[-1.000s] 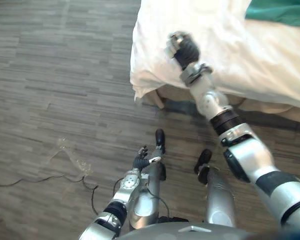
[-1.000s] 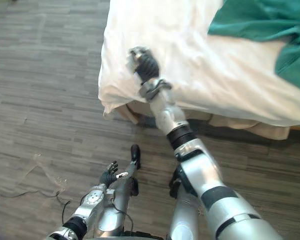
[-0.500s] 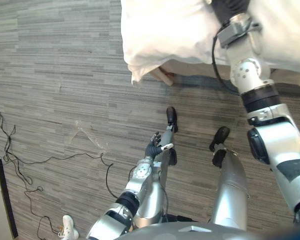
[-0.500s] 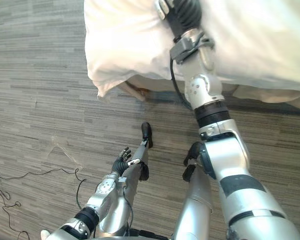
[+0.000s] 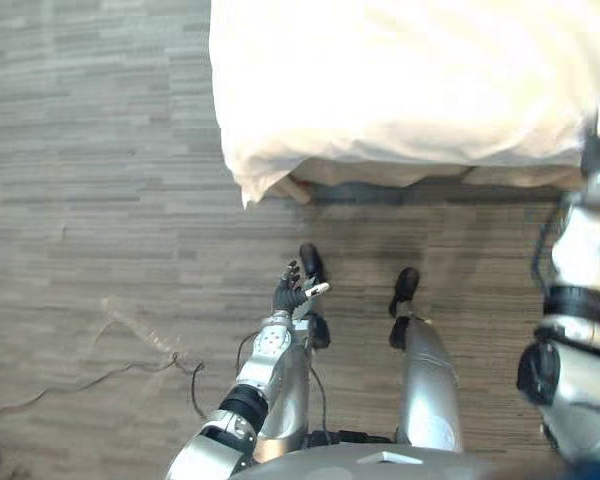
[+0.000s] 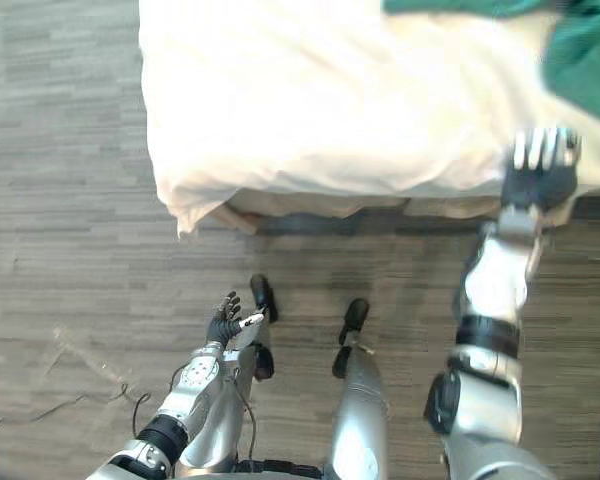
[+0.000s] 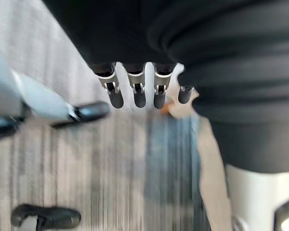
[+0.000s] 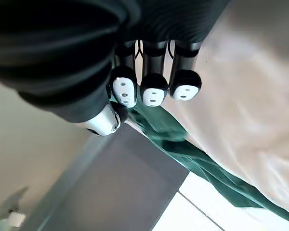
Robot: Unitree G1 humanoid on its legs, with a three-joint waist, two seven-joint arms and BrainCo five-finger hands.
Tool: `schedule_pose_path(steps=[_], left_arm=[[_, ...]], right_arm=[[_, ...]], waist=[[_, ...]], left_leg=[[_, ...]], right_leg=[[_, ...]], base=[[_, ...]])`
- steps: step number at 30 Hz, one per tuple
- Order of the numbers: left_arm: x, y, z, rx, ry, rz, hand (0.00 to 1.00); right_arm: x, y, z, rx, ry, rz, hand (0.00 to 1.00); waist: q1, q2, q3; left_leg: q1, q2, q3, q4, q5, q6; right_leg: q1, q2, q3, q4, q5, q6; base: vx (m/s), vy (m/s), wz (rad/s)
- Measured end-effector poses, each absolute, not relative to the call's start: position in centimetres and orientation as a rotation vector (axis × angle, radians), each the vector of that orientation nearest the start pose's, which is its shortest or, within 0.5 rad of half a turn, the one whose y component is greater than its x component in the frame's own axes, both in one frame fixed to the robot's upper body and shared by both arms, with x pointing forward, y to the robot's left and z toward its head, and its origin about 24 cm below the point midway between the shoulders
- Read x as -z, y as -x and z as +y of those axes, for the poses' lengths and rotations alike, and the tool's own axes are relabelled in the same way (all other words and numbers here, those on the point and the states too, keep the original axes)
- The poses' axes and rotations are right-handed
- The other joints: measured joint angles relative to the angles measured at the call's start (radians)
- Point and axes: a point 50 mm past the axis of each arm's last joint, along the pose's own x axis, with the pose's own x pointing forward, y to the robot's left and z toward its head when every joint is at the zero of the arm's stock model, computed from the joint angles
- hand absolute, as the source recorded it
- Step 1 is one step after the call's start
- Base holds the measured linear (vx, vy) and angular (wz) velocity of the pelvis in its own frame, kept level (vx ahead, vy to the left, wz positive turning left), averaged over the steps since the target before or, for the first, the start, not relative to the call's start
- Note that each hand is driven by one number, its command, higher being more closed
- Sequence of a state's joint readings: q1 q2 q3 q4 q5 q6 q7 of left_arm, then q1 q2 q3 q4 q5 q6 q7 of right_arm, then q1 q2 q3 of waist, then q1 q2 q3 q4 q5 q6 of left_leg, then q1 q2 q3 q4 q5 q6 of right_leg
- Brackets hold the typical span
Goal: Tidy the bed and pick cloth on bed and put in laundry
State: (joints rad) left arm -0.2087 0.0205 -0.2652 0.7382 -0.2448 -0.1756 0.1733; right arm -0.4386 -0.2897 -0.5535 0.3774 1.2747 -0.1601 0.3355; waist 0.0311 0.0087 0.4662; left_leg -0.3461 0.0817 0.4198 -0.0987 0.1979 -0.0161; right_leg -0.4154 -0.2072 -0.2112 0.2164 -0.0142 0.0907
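The bed [image 6: 310, 110] is covered with a white sheet [image 5: 400, 80] that hangs over its near edge and bunches into a drooping fold at the near left corner.

The green cloth [image 6: 585, 65] lies on top of the sheet at the right side of the bed, back from the near edge. A strip of the same cloth shows farther to the left. In the right wrist view the cloth [image 8: 183, 144] runs as a crumpled band across the white sheet.

The right hand [image 6: 538, 170] is raised at the near edge of the bed, on the right side, just short of the green cloth and not touching it. Its fingers [image 8: 153, 94] are curled side by side and hold nothing.

The left hand [image 6: 223, 322] hangs low over the grey plank floor [image 6: 60, 200], well apart from the bed. Its fingers [image 7: 139, 91] are straight, slightly spread, and empty.
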Motion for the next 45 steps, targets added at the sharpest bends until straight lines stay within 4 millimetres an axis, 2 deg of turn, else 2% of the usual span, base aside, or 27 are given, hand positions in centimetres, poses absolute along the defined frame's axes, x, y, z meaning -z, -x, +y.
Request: schedule_pose_path(steps=[1,3,4,5,6,7,8,10,11,12,13,14,16,17,19,22,27,31,35,38,39,40,41,42,44,45], left_arm=[[5.8,-25.6,10.4,0.046,0.058,0.396,0.00],[6.0,-25.4,9.9,0.085,0.029,0.401,0.00],[6.2,-25.3,9.8,0.097,0.013,0.410,0.00],[6.7,-24.9,9.7,0.120,-0.011,0.429,0.00],[6.9,-24.7,9.7,0.124,-0.020,0.439,0.00],[7.6,-24.2,9.8,0.138,-0.039,0.469,0.00],[7.8,-24.0,9.9,0.139,-0.041,0.479,0.00],[9.1,-22.4,10.3,0.129,-0.046,0.540,0.00],[9.3,-22.1,10.4,0.127,-0.045,0.550,0.00],[9.9,-21.3,10.8,0.114,-0.045,0.576,0.00],[10.4,-20.5,11.3,0.092,-0.038,0.600,0.00],[10.5,-20.3,11.5,0.082,-0.034,0.610,0.00],[11.5,-19.0,12.8,0.010,-0.007,0.667,0.00],[11.7,-18.8,13.0,0.000,-0.004,0.677,0.00],[12.4,-17.9,13.7,-0.040,0.008,0.724,0.00],[12.8,-17.5,14.8,-0.099,0.014,0.751,0.00],[13.8,-15.8,16.5,-0.183,0.010,0.841,0.00],[14.5,-14.7,17.1,-0.212,0.018,0.914,0.00],[14.9,-14.0,17.7,-0.179,-0.065,0.955,0.00],[15.0,-13.6,18.4,-0.154,-0.146,0.981,0.00],[15.0,-13.6,18.5,-0.148,-0.166,0.980,0.00],[14.9,-13.7,18.6,-0.151,-0.176,0.979,0.00],[14.9,-13.7,18.6,-0.151,-0.177,0.979,0.00],[14.8,-14.0,18.7,-0.152,-0.182,0.974,0.00],[14.6,-14.7,18.7,-0.152,-0.183,0.975,0.00],[14.5,-15.1,19.1,-0.161,-0.187,0.979,0.00]], right_arm=[[-12.2,-28.9,-31.6,0.159,-1.041,-0.733,1.00],[-7.8,-26.9,-30.4,0.226,-1.079,-0.632,1.00],[-6.2,-26.2,-29.8,0.255,-1.092,-0.583,0.00],[-4.3,-25.4,-28.8,0.285,-1.090,-0.511,0.00],[-3.6,-25.1,-28.3,0.295,-1.090,-0.479,0.00],[-1.5,-24.1,-27.3,0.328,-1.076,-0.383,0.00],[-0.9,-23.8,-26.9,0.337,-1.077,-0.354,0.00],[3.0,-21.6,-24.9,0.384,-1.025,-0.133,0.00],[3.7,-21.1,-24.5,0.389,-1.014,-0.093,0.00],[5.7,-19.8,-23.5,0.409,-0.977,0.035,0.00],[7.5,-18.5,-22.7,0.432,-0.940,0.147,0.00],[8.1,-18.1,-22.4,0.442,-0.932,0.184,0.00],[10.9,-15.7,-21.1,0.489,-0.871,0.384,0.00],[11.4,-15.3,-21.0,0.496,-0.860,0.418,0.00],[13.3,-12.9,-20.3,0.509,-0.766,0.583,0.00],[14.5,-11.0,-19.6,0.476,-0.665,0.720,0.00],[15.3,-9.7,-19.2,0.397,-0.523,0.826,0.00],[15.5,-9.4,-19.0,0.339,-0.436,0.870,0.00],[15.6,-9.5,-18.8,0.336,-0.426,0.875,0.00],[15.4,-9.9,-18.7,0.328,-0.403,0.848,0.00],[15.3,-9.9,-18.7,0.322,-0.392,0.839,0.00],[15.2,-10.1,-19.0,0.300,-0.367,0.835,0.00],[15.2,-10.2,-19.1,0.294,-0.358,0.834,0.00],[15.0,-10.4,-19.4,0.274,-0.333,0.832,0.00],[15.0,-10.5,-19.8,0.275,-0.333,0.844,0.00],[15.2,-10.1,-19.7,0.277,-0.345,0.870,0.00]], waist=[[-0.004,-0.002,0.000],[-0.016,-0.014,-0.007],[-0.016,-0.022,-0.012],[-0.014,-0.032,-0.019],[-0.014,-0.038,-0.024],[-0.014,-0.052,-0.045],[-0.015,-0.057,-0.056],[-0.015,-0.075,-0.122],[-0.015,-0.078,-0.134],[-0.015,-0.082,-0.173],[-0.015,-0.083,-0.205],[-0.015,-0.083,-0.218],[-0.015,-0.076,-0.274],[-0.016,-0.074,-0.285],[-0.019,-0.064,-0.309],[-0.021,-0.068,-0.330],[-0.033,-0.081,-0.354],[-0.041,-0.086,-0.357],[-0.039,-0.087,-0.358],[-0.044,-0.083,-0.355],[-0.049,-0.076,-0.351],[-0.053,-0.051,-0.347],[-0.053,-0.044,-0.347],[-0.056,-0.028,-0.347],[-0.072,-0.031,-0.333],[-0.077,-0.046,-0.322]], left_leg=[[0.014,0.003,0.006,0.000,-0.003,-0.003],[0.087,0.022,0.015,-0.002,-0.019,-0.017],[0.109,0.028,0.018,-0.004,-0.023,-0.023],[0.139,0.038,0.023,-0.005,-0.028,-0.029],[0.150,0.042,0.026,-0.005,-0.034,-0.033],[0.170,0.049,0.033,-0.005,-0.042,-0.037],[0.175,0.051,0.034,-0.005,-0.044,-0.036],[0.221,0.052,0.035,-0.005,-0.049,-0.042],[0.229,0.051,0.035,-0.005,-0.051,-0.045],[0.254,0.049,0.034,-0.006,-0.057,-0.053],[0.273,0.048,0.032,-0.006,-0.063,-0.055],[0.280,0.048,0.032,-0.006,-0.066,-0.055],[0.314,0.045,0.028,-0.007,-0.078,-0.060],[0.317,0.045,0.028,-0.007,-0.081,-0.060],[0.339,0.039,0.013,-0.007,-0.088,-0.058],[0.347,0.036,0.007,-0.007,-0.098,-0.061],[0.370,0.015,0.002,-0.007,-0.107,-0.055],[0.385,-0.006,-0.017,-0.007,-0.121,-0.048],[0.399,-0.013,0.006,-0.007,-0.135,-0.050],[0.430,-0.002,0.048,-0.007,-0.165,-0.067],[0.448,0.013,0.073,-0.007,-0.176,-0.073],[0.466,0.042,0.114,-0.006,-0.189,-0.075],[0.470,0.051,0.126,-0.006,-0.192,-0.076],[0.475,0.069,0.163,-0.001,-0.198,-0.076],[0.503,0.071,0.220,0.001,-0.203,-0.076],[0.521,0.072,0.264,0.037,-0.219,-0.071]], right_leg=[[0.016,0.003,0.001,-0.009,0.001,0.000],[0.098,0.025,0.004,-0.044,0.002,-0.002],[0.124,0.032,0.003,-0.053,0.001,-0.004],[0.157,0.043,0.003,-0.063,-0.002,-0.008],[0.168,0.047,0.003,-0.067,-0.003,-0.010],[0.191,0.055,0.003,-0.079,-0.005,-0.013],[0.197,0.057,0.003,-0.081,-0.006,-0.014],[0.259,0.059,-0.004,-0.110,-0.012,-0.008],[0.271,0.059,-0.006,-0.115,-0.013,-0.007],[0.309,0.059,-0.016,-0.134,-0.016,-0.004],[0.340,0.059,-0.024,-0.150,-0.018,-0.002],[0.348,0.060,-0.025,-0.155,-0.019,-0.001],[0.394,0.060,-0.031,-0.176,-0.023,0.001],[0.398,0.060,-0.032,-0.179,-0.023,0.001],[0.429,0.057,-0.046,-0.189,-0.034,0.009],[0.444,0.057,-0.051,-0.199,-0.040,0.011],[0.471,0.048,-0.050,-0.201,-0.041,0.012],[0.493,0.032,-0.050,-0.202,-0.045,0.020],[0.494,0.026,-0.029,-0.201,-0.044,0.022],[0.491,0.034,0.006,-0.183,-0.043,0.023],[0.474,0.045,0.002,-0.148,-0.040,0.018],[0.428,0.069,-0.019,-0.075,-0.020,-0.013],[0.407,0.076,-0.029,-0.049,-0.012,-0.025],[0.349,0.086,-0.066,0.031,0.009,-0.057],[0.310,0.081,-0.098,0.092,0.020,-0.073],[0.323,0.080,-0.103,0.072,0.020,-0.073]], base=[[0.12,-0.034,-0.30],[0.11,-0.054,-0.20],[0.10,-0.061,-0.17],[0.08,-0.050,-0.11],[0.12,-0.067,-0.14],[0.08,-0.042,-0.10],[0.14,-0.046,-0.07],[0.14,-0.022,0.04],[0.16,-0.008,0.13],[0.15,-0.002,0.16],[0.15,-0.002,0.15],[0.11,0.000,0.10],[0.09,0.003,0.04],[0.06,0.007,0.07],[0.03,0.010,0.16],[0.01,0.009,0.09],[0.06,0.017,0.02],[0.07,0.029,0.06],[0.06,0.028,-0.13],[0.04,0.003,-0.52],[0.00,-0.020,-0.79],[-0.01,-0.019,-0.87],[-0.02,-0.005,-1.09],[-0.01,0.012,-0.98],[-0.01,0.026,-1.06],[0.00,0.021,-1.22]])
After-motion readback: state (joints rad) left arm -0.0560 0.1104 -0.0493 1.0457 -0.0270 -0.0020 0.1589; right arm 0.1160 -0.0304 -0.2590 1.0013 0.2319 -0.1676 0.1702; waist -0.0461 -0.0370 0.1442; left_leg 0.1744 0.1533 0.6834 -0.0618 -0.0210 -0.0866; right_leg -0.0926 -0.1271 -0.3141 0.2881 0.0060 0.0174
